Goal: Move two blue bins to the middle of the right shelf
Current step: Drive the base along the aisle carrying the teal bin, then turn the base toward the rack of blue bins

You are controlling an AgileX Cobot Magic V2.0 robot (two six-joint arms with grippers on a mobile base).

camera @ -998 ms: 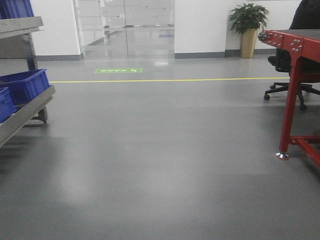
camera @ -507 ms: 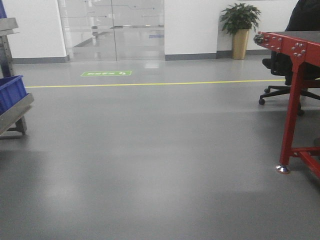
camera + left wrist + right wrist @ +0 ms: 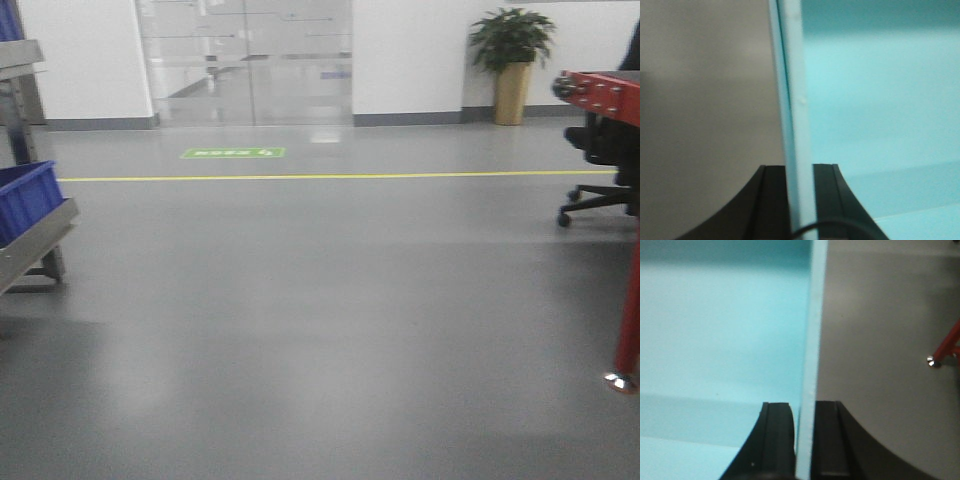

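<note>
Grey floor [image 3: 320, 330] runs to glass doors [image 3: 250, 60] at the far wall, crossed by a yellow line [image 3: 320, 176]. A potted plant [image 3: 512, 55] stands far right. On the right edge are a red frame [image 3: 605, 95] and an office chair [image 3: 600, 190].

The step in hand appears to be the carry. The left gripper [image 3: 800, 172] has its fingers clamped astride one wall of the carried bin [image 3: 880, 100], which looks pale turquoise in the wrist views. The right gripper [image 3: 804, 410] is closed the same way on the opposite wall, so the bin hangs between the two arms, above the floor. A second blue bin [image 3: 25, 200] sits on the left shelf [image 3: 35, 245], near the left edge.

No shelf on the right is in view. The next move therefore likely calls for the base to turn left, with both grips firm and level, before the bin is set down.

Compared with half a second ago, the red frame and the plant sit further right. The frame's foot is lower in the picture, and slightly more of the left shelf shows. A second ago two bins were visible there.
</note>
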